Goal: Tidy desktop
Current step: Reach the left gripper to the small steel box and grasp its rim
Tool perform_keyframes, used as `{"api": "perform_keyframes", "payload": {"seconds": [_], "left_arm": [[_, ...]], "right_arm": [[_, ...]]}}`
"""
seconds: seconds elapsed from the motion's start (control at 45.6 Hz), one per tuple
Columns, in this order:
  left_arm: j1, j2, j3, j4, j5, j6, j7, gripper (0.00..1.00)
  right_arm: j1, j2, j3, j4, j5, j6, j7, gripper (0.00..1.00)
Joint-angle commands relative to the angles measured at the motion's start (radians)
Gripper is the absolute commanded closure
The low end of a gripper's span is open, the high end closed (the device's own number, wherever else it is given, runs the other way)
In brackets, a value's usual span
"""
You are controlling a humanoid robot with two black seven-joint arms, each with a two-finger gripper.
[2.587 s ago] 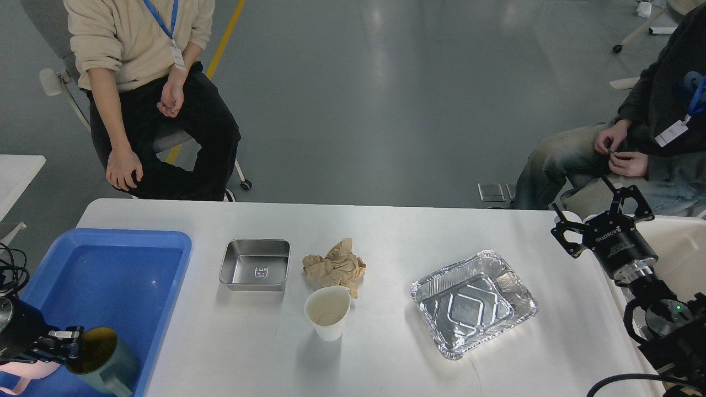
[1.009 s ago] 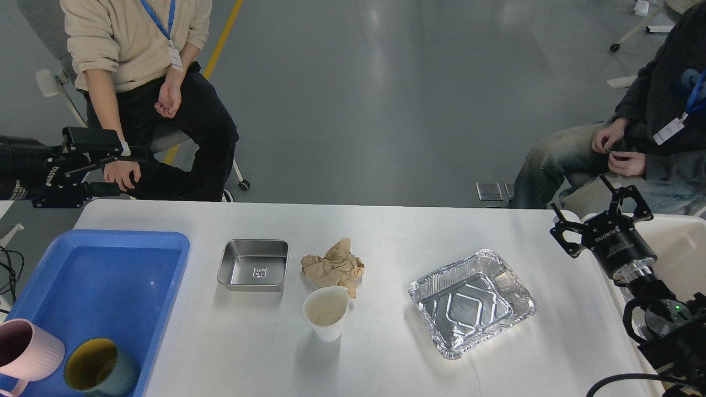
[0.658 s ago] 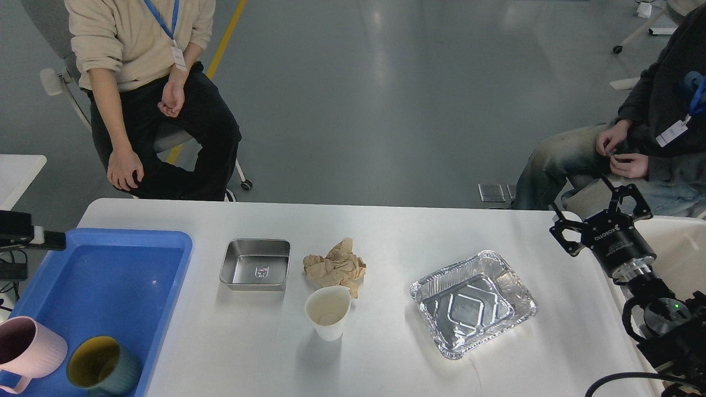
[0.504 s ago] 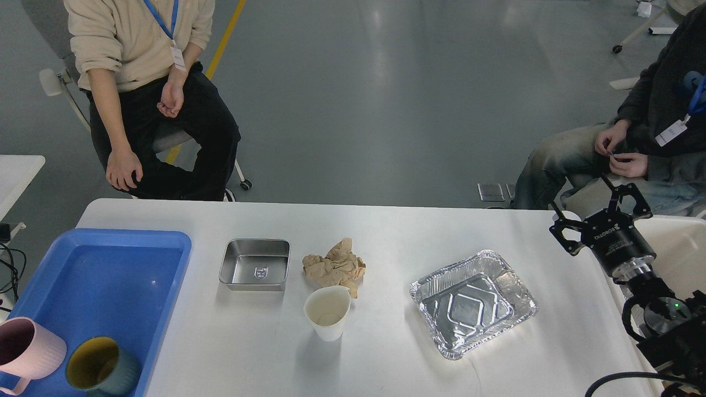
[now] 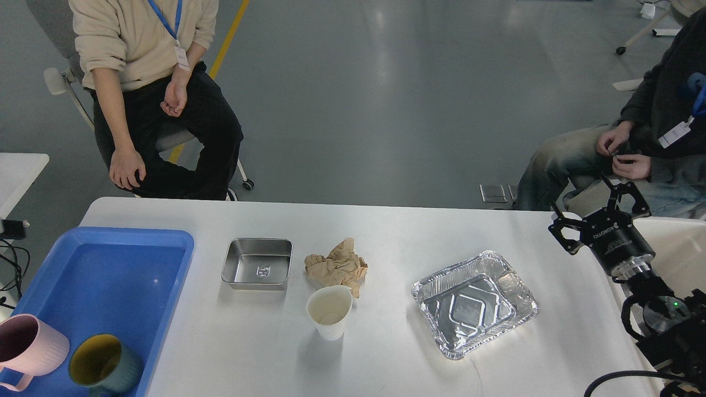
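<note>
Head view, L to R: blue tray (image 5: 165, 242) sits on the desk's (image 5: 386, 358) left end w/ a pink mug (image 5: 30, 350) and a green mug (image 5: 102, 366) in its near corner. Then a steel tin (image 5: 257, 263), crumpled brown paper (image 5: 337, 267) touching the rim of a paper cup (image 5: 329, 311), and a foil tray (image 5: 474, 303) — all loose on the desk, which fills the lower frame. Right end effector (image 5: 598, 212) hovers past the desk's right edge, fingers apart, holding nothing. Left end effector isn't in view.

Step, as I judge it: between picks — mugs binned, four items left. Next move prob. needs the left arm back in over the steel tin, nearest the blue tray.

Vs 2.6 s ago: left end effector was low at the blue tray by the green mug; now gone, and the pink mug shows fully.
</note>
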Motion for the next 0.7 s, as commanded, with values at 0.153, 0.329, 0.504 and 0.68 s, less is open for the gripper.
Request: {"api": "perform_keyframes", "payload": {"seconds": [0.153,0.329,0.504,0.68], "left_arm": [[0.010,-0.540,0.087,0.267,0.231,0.256,0.145,0.11],[0.001,-0.785,0.090,0.513,0.296,0.282,0.143,0.11],[-0.002,-0.899,0.090,0.648,0.326,0.299,0.138,0.14],[0.009,-0.994,0.122,0.717,0.397,0.349,0.135,0.23]], "right_arm": [[-0.006,0.000,0.000,0.026,0.000,0.000,0.000,0.00],[-0.012,0.000,0.000,0.026,0.000,0.000,0.000,0.00],[-0.015,0.000,0.000,0.026,0.000,0.000,0.000,0.00],[-0.014,0.001,0.000,0.026,0.000,0.000,0.000,0.00]]}}
